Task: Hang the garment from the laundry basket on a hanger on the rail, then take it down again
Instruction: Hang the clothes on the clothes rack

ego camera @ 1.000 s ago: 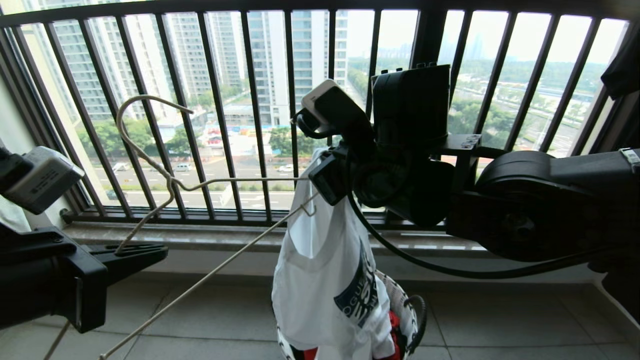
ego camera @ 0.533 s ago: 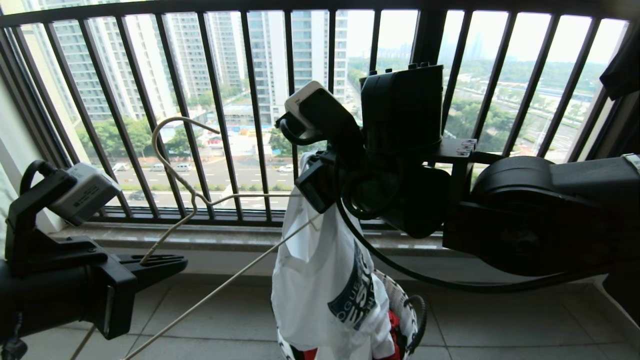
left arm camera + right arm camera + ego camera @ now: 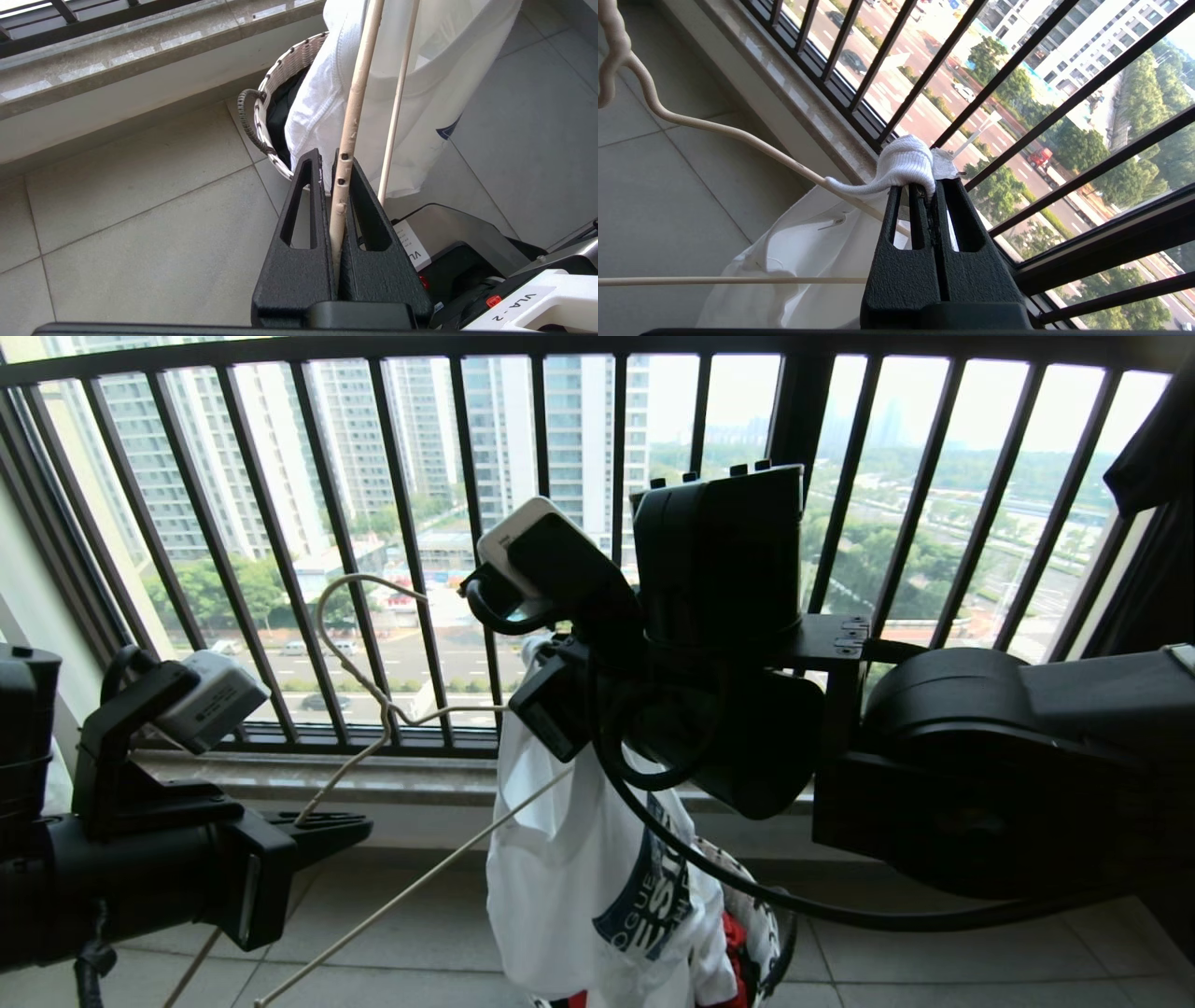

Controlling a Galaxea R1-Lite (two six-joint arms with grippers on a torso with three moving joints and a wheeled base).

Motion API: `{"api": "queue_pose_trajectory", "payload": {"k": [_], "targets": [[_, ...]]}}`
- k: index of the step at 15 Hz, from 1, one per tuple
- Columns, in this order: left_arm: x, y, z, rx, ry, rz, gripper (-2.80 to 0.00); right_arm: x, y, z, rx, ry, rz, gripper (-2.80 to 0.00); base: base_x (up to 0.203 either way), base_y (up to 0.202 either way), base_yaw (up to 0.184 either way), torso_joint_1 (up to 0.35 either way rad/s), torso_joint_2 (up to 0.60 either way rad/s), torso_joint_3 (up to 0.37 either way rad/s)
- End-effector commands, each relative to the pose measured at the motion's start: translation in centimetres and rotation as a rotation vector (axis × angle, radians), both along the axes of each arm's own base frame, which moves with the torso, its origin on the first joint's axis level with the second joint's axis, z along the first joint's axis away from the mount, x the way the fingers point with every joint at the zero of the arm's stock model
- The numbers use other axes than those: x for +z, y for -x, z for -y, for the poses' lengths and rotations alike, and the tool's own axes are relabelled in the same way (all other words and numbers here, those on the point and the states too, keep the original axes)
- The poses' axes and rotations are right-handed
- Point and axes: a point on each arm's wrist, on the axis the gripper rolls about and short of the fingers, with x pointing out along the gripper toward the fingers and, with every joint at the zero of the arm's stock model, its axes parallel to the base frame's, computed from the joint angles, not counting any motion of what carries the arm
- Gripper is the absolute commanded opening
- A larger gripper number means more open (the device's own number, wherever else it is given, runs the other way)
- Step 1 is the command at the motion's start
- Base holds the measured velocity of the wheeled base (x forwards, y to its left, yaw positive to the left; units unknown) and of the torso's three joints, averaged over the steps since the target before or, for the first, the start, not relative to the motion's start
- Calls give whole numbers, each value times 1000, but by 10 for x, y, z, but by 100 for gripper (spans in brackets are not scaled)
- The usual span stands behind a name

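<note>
Garment (image 3: 579, 887), collar pinched in the right pincer (image 3: 931, 189), hides most of the laundry basket (image 3: 280, 79); left pincer (image 3: 334, 186) clamps the hanger (image 3: 373, 691).

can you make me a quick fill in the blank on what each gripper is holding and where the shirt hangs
1. The left gripper is shut on the thin beige wire ____.
2. The right gripper pinches the white T-shirt by its ribbed ____.
3. The T-shirt hangs down over the round white woven ____.

Missing words: hanger; collar; basket
</note>
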Motion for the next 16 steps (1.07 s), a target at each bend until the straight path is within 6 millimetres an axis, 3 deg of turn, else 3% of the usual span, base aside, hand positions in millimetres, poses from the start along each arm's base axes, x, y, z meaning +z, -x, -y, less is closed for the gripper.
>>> {"api": "queue_pose_trajectory", "payload": {"k": [1, 8, 16], "targets": [[-2, -6, 3, 2, 11, -7, -280, 0, 8, -6, 24, 0, 3, -280, 0, 0, 0, 0, 0, 0], [-6, -24, 11, 117, 19, 46, -280, 0, 19, -33, 81, -44, 32, -280, 0, 0, 0, 0, 0, 0], [-7, -38, 20, 175, 88, 89, -280, 5, 26, -38, 87, -64, 45, -280, 0, 0, 0, 0, 0, 0]]}}
